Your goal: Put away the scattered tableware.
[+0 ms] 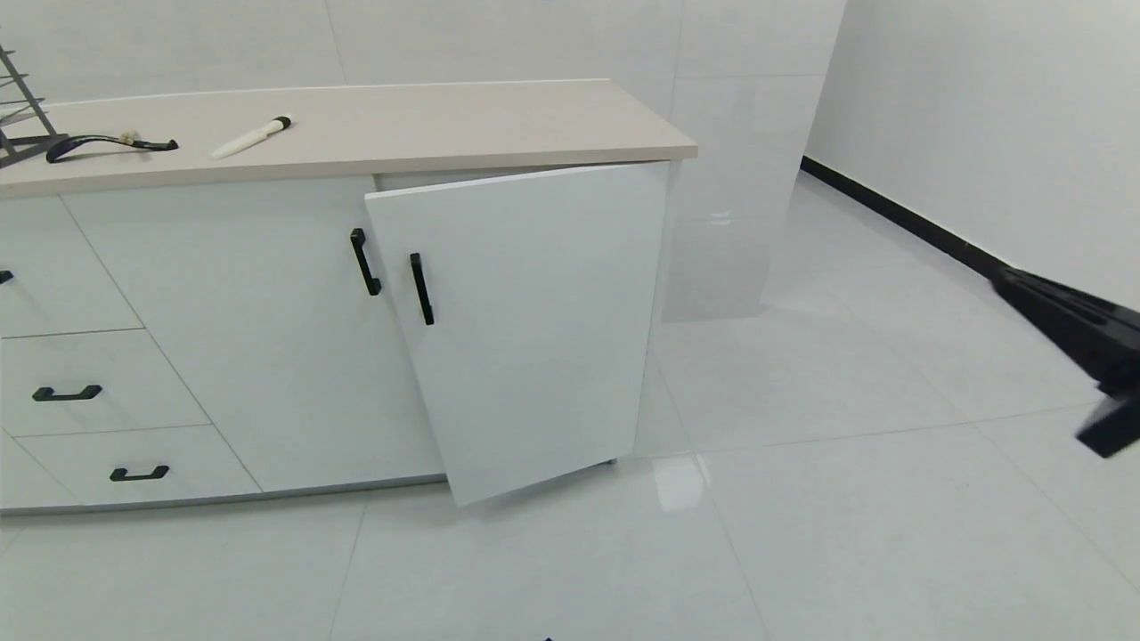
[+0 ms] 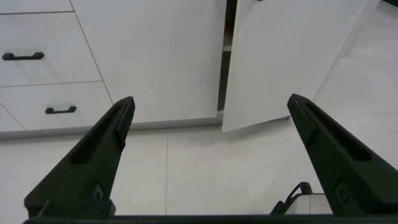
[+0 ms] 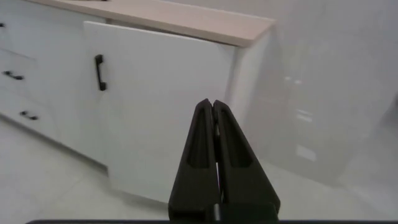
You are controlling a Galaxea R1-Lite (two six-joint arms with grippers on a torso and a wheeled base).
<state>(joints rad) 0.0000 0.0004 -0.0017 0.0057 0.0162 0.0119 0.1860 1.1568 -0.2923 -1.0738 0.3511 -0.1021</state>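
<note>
Two pieces of tableware lie on the beige countertop (image 1: 463,116): a black curved-handled utensil (image 1: 107,144) and a white utensil with a dark tip (image 1: 252,137). My right gripper (image 1: 1005,280) hangs over the floor far to the right of the cabinet, shut with nothing in it; in the right wrist view its closed fingers (image 3: 213,109) point at the ajar cabinet door (image 3: 161,106). My left gripper (image 2: 211,102) is open and empty, low over the floor in front of the cabinet.
The right-hand cabinet door (image 1: 525,320) stands partly open, swung out over the floor. Beside it are a shut door and drawers (image 1: 67,393) with black handles. A dark wire rack (image 1: 18,116) stands at the counter's left end. White tiled floor (image 1: 846,499) lies open to the right.
</note>
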